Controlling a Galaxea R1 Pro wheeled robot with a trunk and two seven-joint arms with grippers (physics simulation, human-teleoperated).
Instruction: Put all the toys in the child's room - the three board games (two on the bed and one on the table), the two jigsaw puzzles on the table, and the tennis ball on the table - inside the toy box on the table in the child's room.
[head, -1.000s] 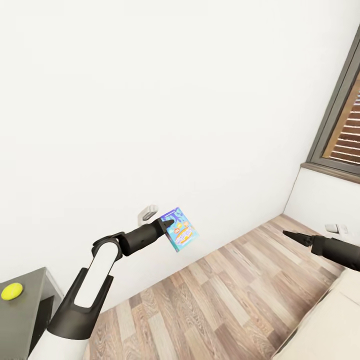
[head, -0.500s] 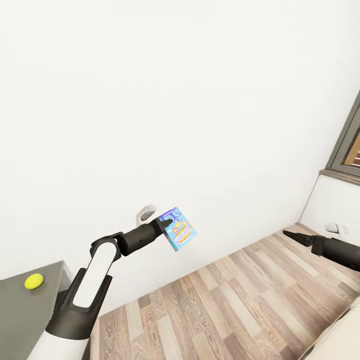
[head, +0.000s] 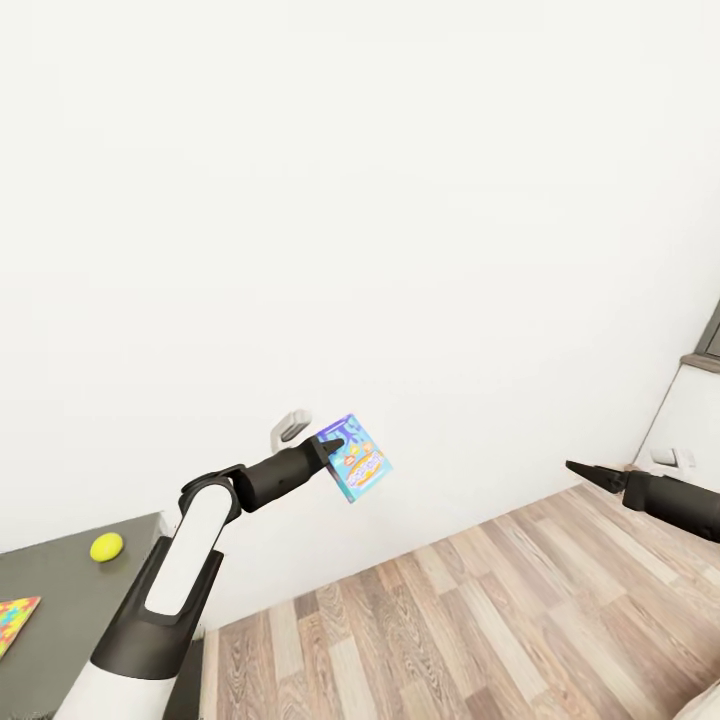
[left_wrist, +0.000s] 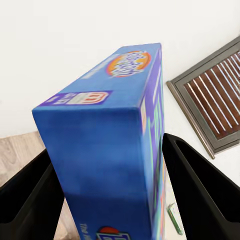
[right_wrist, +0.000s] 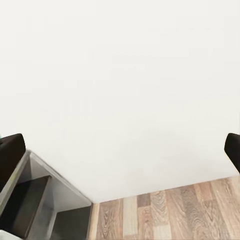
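My left gripper (head: 338, 445) is shut on the small blue board game (head: 356, 462) and holds it up in the air in front of the white wall. The left wrist view shows the blue box (left_wrist: 100, 150) clamped between both black fingers (left_wrist: 200, 185). A yellow-green tennis ball (head: 106, 547) lies on the grey table (head: 60, 590) at the lower left. A corner of a jigsaw puzzle (head: 14, 616) lies nearer the frame edge. My right gripper (head: 582, 469) hovers empty over the floor at the right, its fingers (right_wrist: 10, 152) spread wide apart.
The wood-plank floor (head: 450, 620) stretches between the table and the right side. A bare white wall (head: 360, 200) stands close ahead. A window frame corner (head: 710, 345) shows at the far right.
The camera has swung left: the window slid almost out at the right, and the ball moved inward as the puzzle corner came into view. Both arms keep their pose.
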